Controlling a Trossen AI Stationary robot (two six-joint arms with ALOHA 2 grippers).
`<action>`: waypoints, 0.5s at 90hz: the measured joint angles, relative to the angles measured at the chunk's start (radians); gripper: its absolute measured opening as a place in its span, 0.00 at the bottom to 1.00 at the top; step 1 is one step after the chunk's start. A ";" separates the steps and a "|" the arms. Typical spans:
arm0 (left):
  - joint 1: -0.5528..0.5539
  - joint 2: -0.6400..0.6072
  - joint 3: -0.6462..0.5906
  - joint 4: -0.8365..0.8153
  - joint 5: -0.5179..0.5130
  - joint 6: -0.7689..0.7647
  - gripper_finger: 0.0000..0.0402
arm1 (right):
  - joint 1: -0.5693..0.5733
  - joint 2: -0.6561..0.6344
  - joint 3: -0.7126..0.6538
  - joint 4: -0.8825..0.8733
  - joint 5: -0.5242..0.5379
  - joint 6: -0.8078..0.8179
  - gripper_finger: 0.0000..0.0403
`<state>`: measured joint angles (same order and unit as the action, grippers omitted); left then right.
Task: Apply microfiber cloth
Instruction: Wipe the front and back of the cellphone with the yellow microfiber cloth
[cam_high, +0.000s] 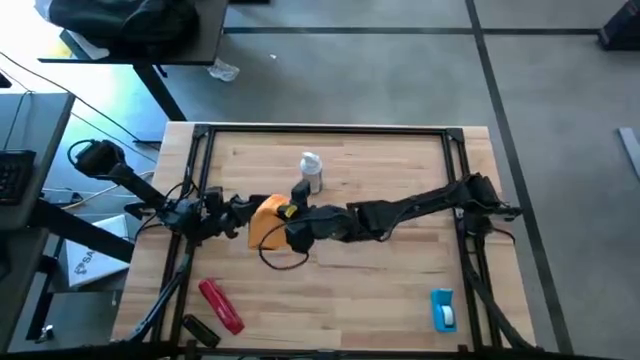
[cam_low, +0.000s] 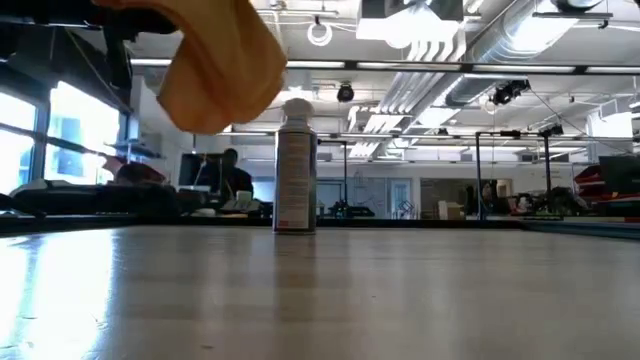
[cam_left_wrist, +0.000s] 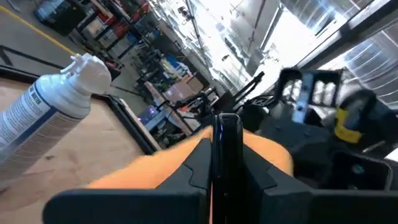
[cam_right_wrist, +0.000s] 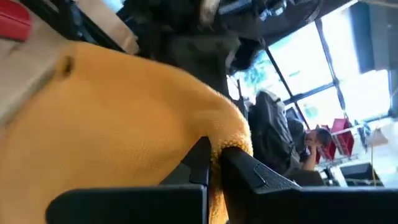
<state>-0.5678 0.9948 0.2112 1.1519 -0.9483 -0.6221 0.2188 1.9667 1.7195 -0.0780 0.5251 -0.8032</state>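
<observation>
We see the wooden surface (cam_high: 400, 290) carrying both dark arms, which meet left of its centre. The microfiber cloth (cam_high: 268, 221) hangs raised above the surface between the two claws, in front of the spray can; in the low view it dangles clear of the wood. The left claw (cam_high: 250, 217) is clamped on a thin black object, with the cloth behind it. The right claw (cam_high: 288, 226) is clamped on the cloth. An upright white spray can (cam_high: 311, 172) stands just behind them. A red oblong object (cam_high: 221, 305) and a blue-and-white item (cam_high: 443, 309) lie near the front edge, well apart.
</observation>
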 joint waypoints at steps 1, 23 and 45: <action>0.000 0.000 0.000 0.000 0.000 -0.001 0.04 | -0.003 0.000 0.000 0.001 -0.005 0.004 0.00; 0.025 0.001 0.000 0.044 -0.013 0.006 0.04 | -0.020 0.047 0.002 0.014 -0.127 0.111 0.00; 0.047 -0.015 0.000 0.135 0.023 0.093 0.04 | 0.028 0.108 0.002 -0.012 -0.287 0.270 0.00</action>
<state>-0.5209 0.9796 0.2107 1.2867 -0.9254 -0.5287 0.2472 2.0748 1.7215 -0.0902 0.2378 -0.5337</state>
